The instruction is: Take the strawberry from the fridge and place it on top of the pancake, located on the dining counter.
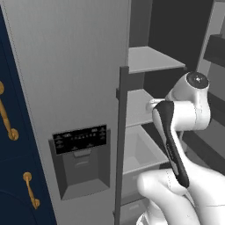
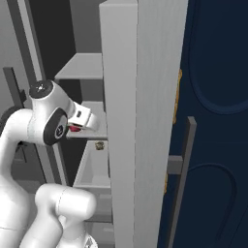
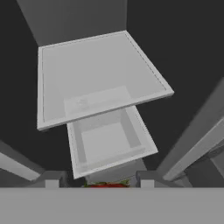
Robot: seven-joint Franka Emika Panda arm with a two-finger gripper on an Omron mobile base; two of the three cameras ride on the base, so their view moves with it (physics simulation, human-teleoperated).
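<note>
The fridge [image 1: 66, 88] stands with its right side open, its grey shelves [image 1: 149, 59] bare. My gripper [image 2: 77, 127] is in front of its shelves, out past the middle shelf's edge, shut on the strawberry [image 2: 73, 128], a small red fruit. In the hand view the strawberry [image 3: 105, 185] shows as a red sliver between the two light grey fingertips [image 3: 51, 179] of the gripper [image 3: 99, 181]. Below it lie a grey shelf [image 3: 87, 74] and an open drawer [image 3: 109, 140]. The pancake and the dining counter are out of view.
The closed fridge door with the black dispenser panel [image 1: 81, 138] is on the left, its dark handle [image 1: 122, 140] close to my arm. The open door's edge [image 2: 140, 121] stands right of the gripper. Navy cabinets with gold handles [image 1: 9, 127] flank the fridge. A small brownish item [image 2: 100, 145] sits below the shelf.
</note>
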